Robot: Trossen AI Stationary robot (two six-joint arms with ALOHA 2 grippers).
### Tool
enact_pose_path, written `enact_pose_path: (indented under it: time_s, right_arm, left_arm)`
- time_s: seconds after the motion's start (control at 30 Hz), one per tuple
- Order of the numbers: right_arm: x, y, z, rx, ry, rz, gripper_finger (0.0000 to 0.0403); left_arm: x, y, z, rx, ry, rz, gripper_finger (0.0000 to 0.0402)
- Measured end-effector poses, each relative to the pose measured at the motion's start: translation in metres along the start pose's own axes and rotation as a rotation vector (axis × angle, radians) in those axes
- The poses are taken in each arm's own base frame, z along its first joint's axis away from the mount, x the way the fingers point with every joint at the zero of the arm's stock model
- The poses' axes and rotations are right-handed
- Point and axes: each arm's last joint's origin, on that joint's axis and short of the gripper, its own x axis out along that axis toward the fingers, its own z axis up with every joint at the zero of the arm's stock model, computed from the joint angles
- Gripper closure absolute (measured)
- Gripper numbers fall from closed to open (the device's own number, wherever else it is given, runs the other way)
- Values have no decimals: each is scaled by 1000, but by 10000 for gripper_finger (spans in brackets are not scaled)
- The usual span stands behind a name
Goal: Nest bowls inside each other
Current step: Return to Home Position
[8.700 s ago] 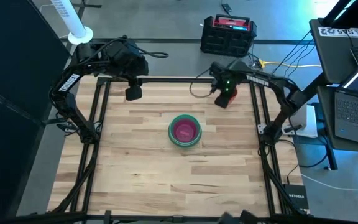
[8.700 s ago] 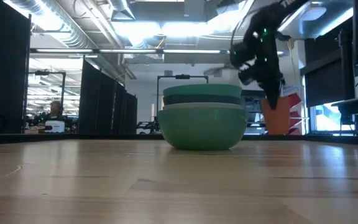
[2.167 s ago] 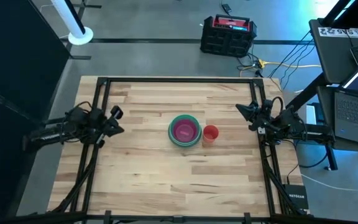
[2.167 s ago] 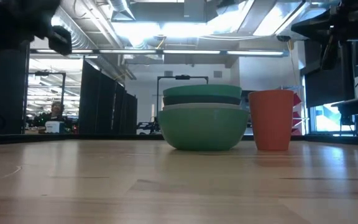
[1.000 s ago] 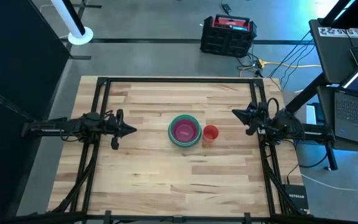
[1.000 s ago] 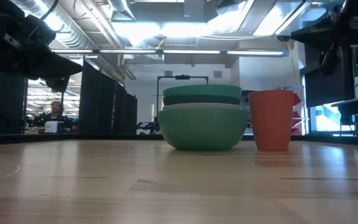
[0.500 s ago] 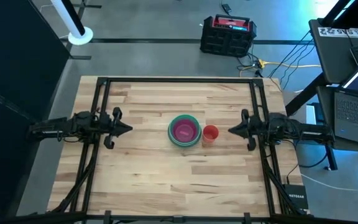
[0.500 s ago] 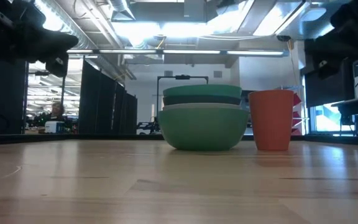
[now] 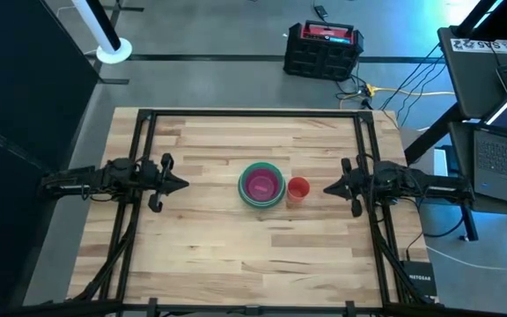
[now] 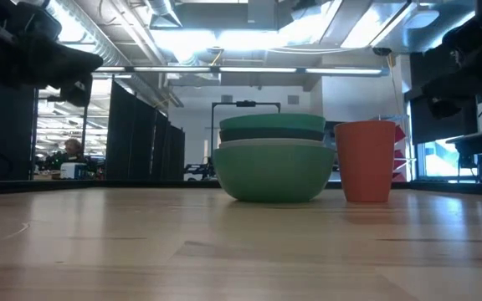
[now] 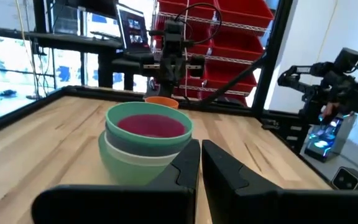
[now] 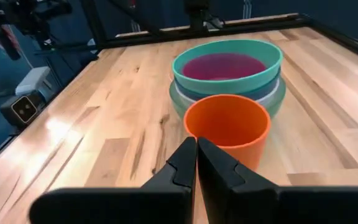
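The bowls (image 9: 261, 185) stand nested in one stack at the table's middle: a sage green one at the bottom (image 10: 273, 171), a white rim, a dark teal one, a green one and a magenta one innermost (image 12: 222, 65). An orange cup (image 9: 298, 189) stands upright just right of the stack. My left gripper (image 9: 184, 184) hovers at the table's left edge, shut, pointing level at the stack (image 11: 146, 134). My right gripper (image 9: 326, 187) hovers at the right edge, shut, pointing at the cup (image 12: 227, 127). Both hold nothing.
Black frame rails (image 9: 135, 211) run along the table's left and right sides under the arms. A red and black case (image 9: 323, 48) sits on the floor beyond the far edge. Bare wood (image 9: 253, 255) lies near the front edge.
My right gripper has turned from pointing down to nearly level and moved toward the front along the right edge. My left arm has come down and moved toward the front. The bowls have not moved; the cup, earlier held in my right gripper, now stands beside them.
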Motion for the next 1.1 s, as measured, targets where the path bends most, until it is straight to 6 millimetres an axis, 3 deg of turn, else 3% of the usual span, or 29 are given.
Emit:
enact_pose_path:
  time_s: [0.43,0.63,0.9,1.1]
  right_arm:
    - [0,-1,0,-18,-7,-51,402]
    - [-2,-2,18,-45,-191,-113,402]
    - [-1,0,11,-110,-104,-40,402]
    - [-15,4,33,-117,-181,-47,402]
  left_arm:
    - [0,0,0,-98,3,2,402]
    - [0,0,0,-99,5,2,402]
    - [0,0,0,-101,6,2,402]
    - [0,0,0,-101,6,2,402]
